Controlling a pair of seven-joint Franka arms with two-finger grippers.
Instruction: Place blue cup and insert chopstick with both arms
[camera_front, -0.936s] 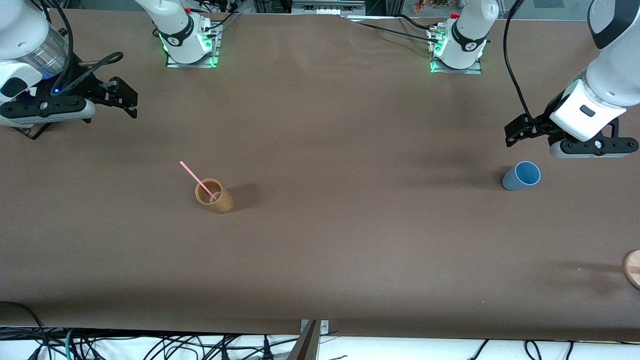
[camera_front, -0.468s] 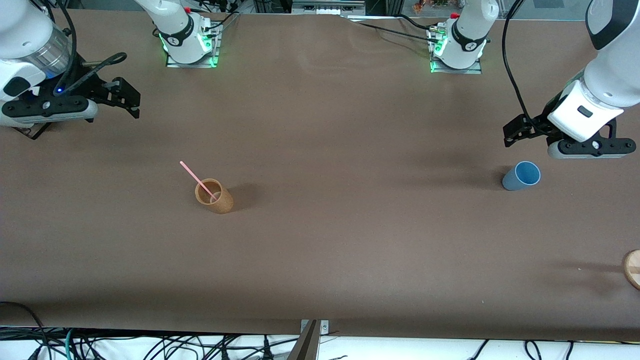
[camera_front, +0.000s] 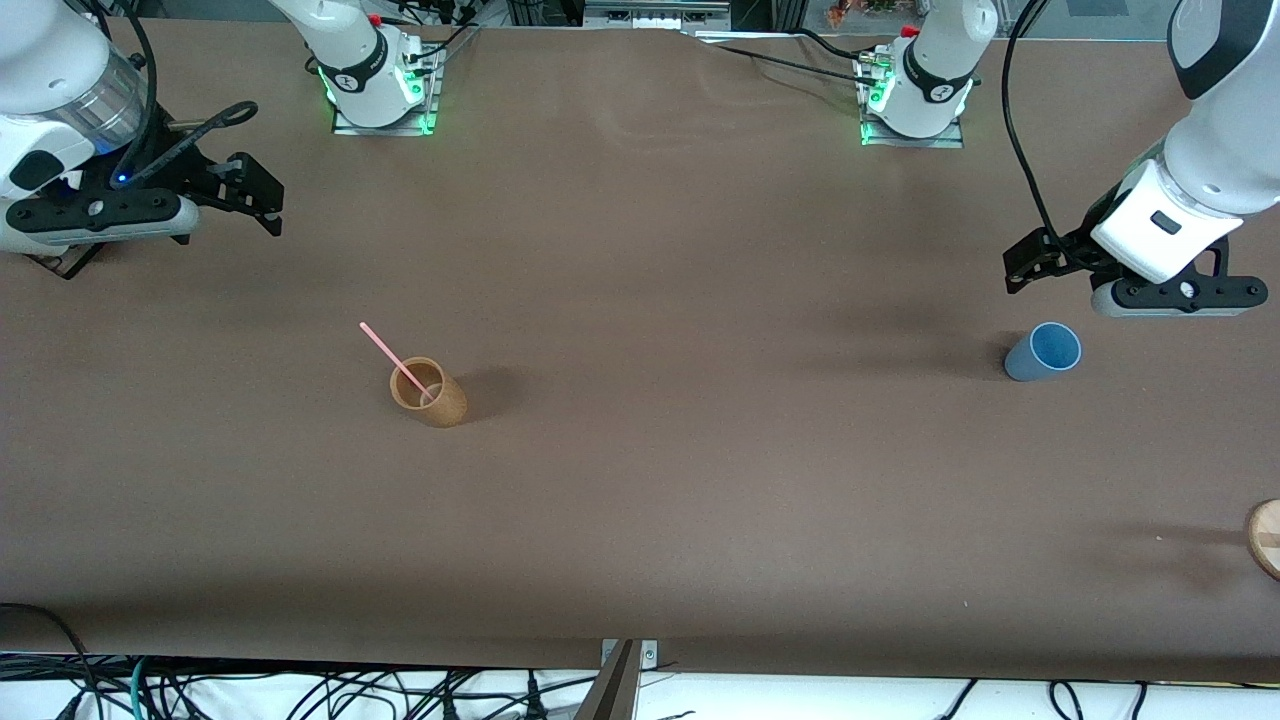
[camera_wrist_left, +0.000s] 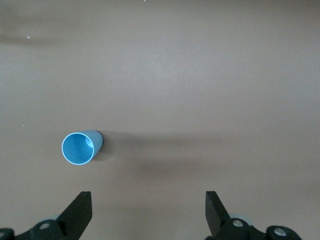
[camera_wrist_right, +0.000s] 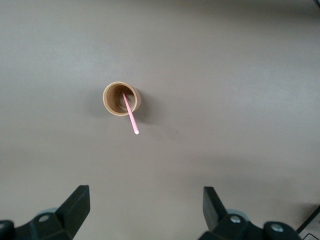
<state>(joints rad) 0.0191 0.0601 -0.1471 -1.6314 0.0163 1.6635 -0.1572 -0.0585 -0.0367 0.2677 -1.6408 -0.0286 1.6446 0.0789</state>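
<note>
Brown matte cloth is covering the table (camera_front: 700, 300) w/ both arms up in the air at its two ends.

Left gripper (camera_front: 1030, 262) is hanging over bare cloth at the left arm's end, fingers (camera_wrist_left: 80, 212) spread wide, gripping nothing. Blue cup (camera_front: 1042, 352) is standing upright on the table just beside that gripper's spot, slightly nearer the front camera; mouth facing up, inside empty as seen in the left wrist view (camera_wrist_left: 80, 147). Cup isn't sitting btwn the fingers there, it's off toward one finger.

Right gripper (camera_front: 245, 190) is hovering over bare cloth at the right arm's end, fingers (camera_wrist_right: 75, 202) also spread wide, nothing in them. Tan wood-coloured cup (camera_front: 430, 392) is standing upright well apart from it, nearer the front camera & more toward table centre. Pink chopstick (camera_front: 385, 352) is resting in that tan cup, lower tip inside, leaning on the rim, upper end sticking out at a slant toward the right arm's end. Right wrist view is showing the same: stick (camera_wrist_right: 131, 117) poking out of tan cup (camera_wrist_right: 120, 99).

Round wooden disc (camera_front: 1265, 535) is lying at the table edge on the left arm's end, nearer the front camera than the blue cup, partly cut off.
</note>
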